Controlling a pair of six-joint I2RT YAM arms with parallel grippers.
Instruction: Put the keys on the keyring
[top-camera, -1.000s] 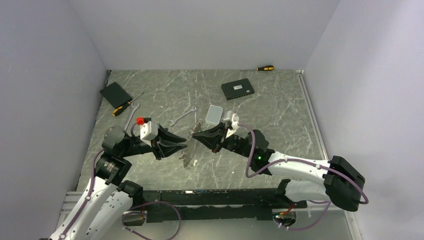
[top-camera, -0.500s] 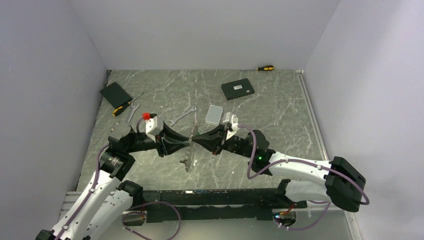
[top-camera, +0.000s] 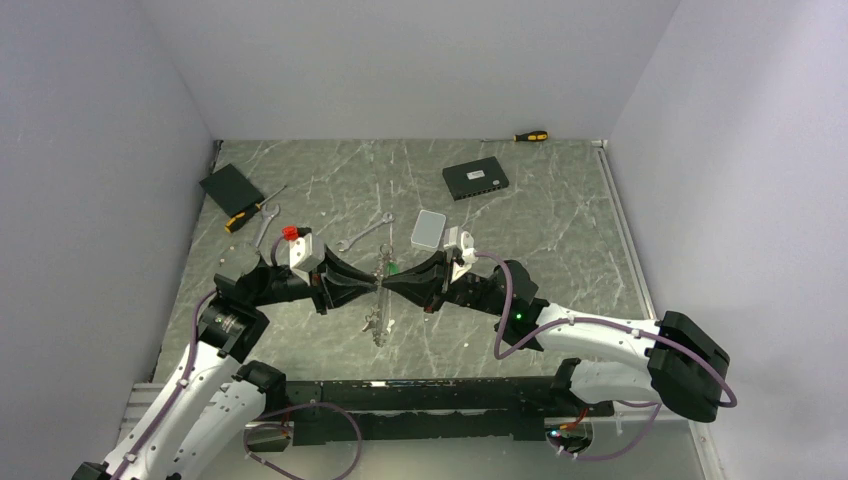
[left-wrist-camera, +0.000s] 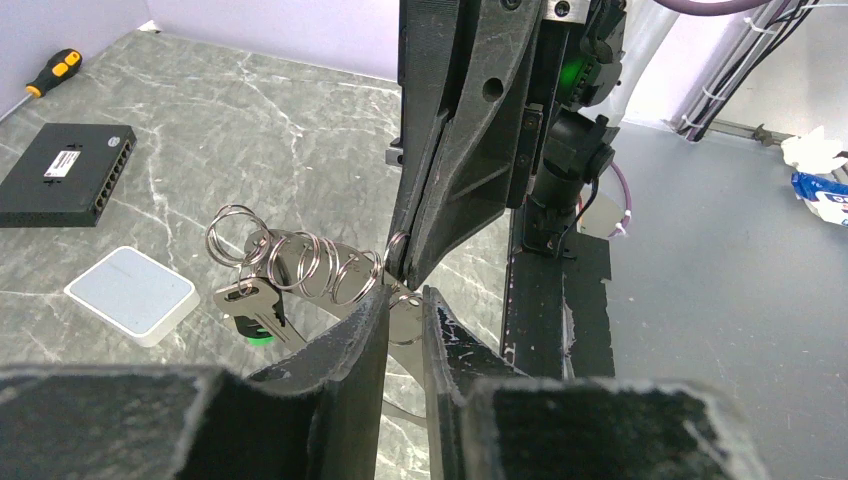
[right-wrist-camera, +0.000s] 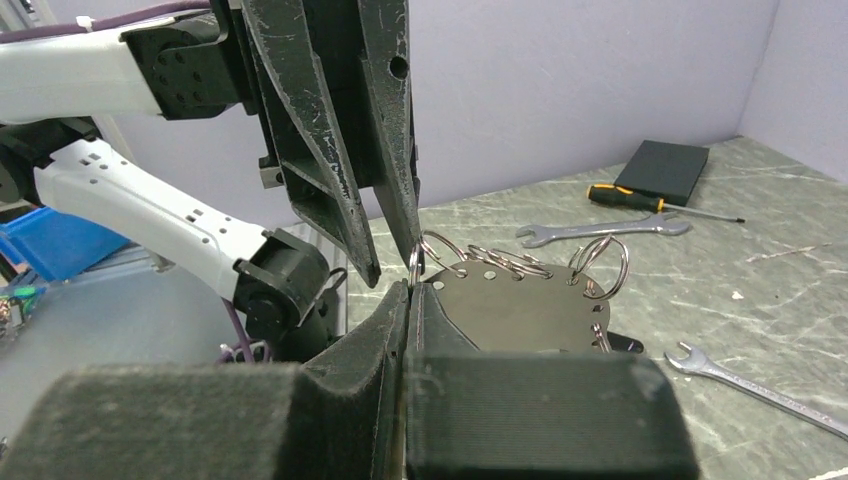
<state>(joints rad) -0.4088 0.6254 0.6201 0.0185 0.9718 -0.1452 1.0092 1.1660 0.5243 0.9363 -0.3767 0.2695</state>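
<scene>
The keyring (right-wrist-camera: 520, 305) is a flat dark disc with several wire rings (left-wrist-camera: 300, 262) through its edge holes, and it hangs between the two arms (top-camera: 377, 310). My right gripper (right-wrist-camera: 408, 288) is shut on a small ring at the disc's edge. A silver key with a green tag (left-wrist-camera: 245, 300) dangles from the bunch. My left gripper (left-wrist-camera: 405, 295) meets the right gripper (top-camera: 392, 286) tip to tip, its jaws a narrow gap apart. Part of the disc with a wire ring shows in that gap. Whether the fingers touch it is hidden.
A silver wrench (top-camera: 365, 233) and a white box (top-camera: 429, 229) lie just behind the grippers. A black switch box (top-camera: 475, 179) and a screwdriver (top-camera: 531, 136) are farther back. At the back left lie a black box (top-camera: 231, 188) and a second screwdriver (top-camera: 245, 215).
My left gripper has barely moved, its tips meet the right gripper's, and its jaws have narrowed. The right gripper stays shut on the keyring, almost still.
</scene>
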